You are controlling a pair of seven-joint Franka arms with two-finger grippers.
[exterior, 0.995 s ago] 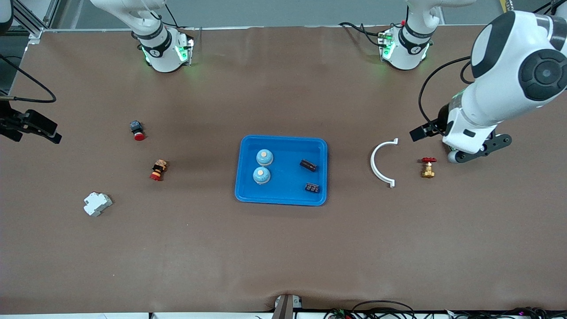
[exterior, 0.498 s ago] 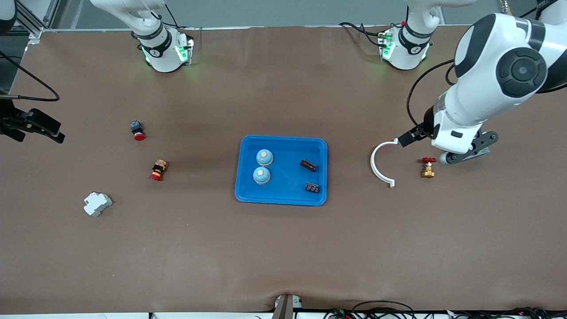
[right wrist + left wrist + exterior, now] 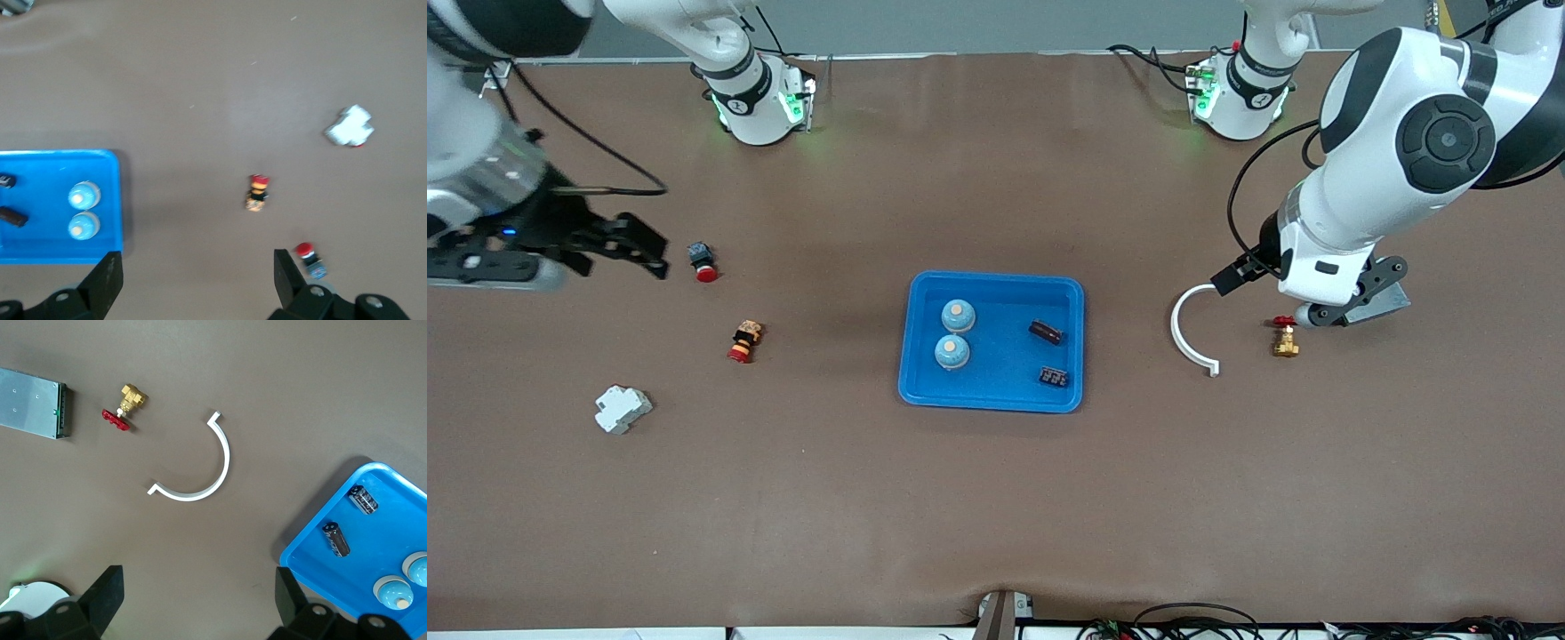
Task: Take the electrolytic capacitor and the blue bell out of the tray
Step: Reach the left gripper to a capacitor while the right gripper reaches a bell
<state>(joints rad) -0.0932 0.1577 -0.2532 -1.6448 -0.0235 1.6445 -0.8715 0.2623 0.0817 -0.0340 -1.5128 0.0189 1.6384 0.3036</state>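
The right gripper (image 3: 654,253) hung over the tabletop toward the right arm's end, fingers (image 3: 107,280) spread wide and empty. Just beside it on the brown tabletop (image 3: 996,498) lay a small red-capped push button (image 3: 702,261). Nearer the front camera sat a second button (image 3: 743,342) with a red and yellow cap, and nearer still, toward the front edge, a white breaker block (image 3: 622,409).

Mid-table stood the blue tray (image 3: 996,400), and it was already loaded. Two pale blue bells (image 3: 958,315) sat one just beside the other along the tray side toward the right arm, both upright with tan buttons on top. Two dark capacitors (image 3: 1046,332) lay on their sides along the tray side toward the left arm, close to each other, the second one close to the tray's front corner. No lettering could be made out on any of them.

Toward the left arm's end lay a white curved clip (image 3: 1188,329), open side facing the left arm's end, and beside it a brass valve (image 3: 1286,339) with a red handle. The left gripper (image 3: 200,603) hovered over that patch, its fingers (image 3: 107,593) wide apart, nothing between them. The left wrist view also caught a grey metal box (image 3: 32,412) near the valve; no writing on it was readable.
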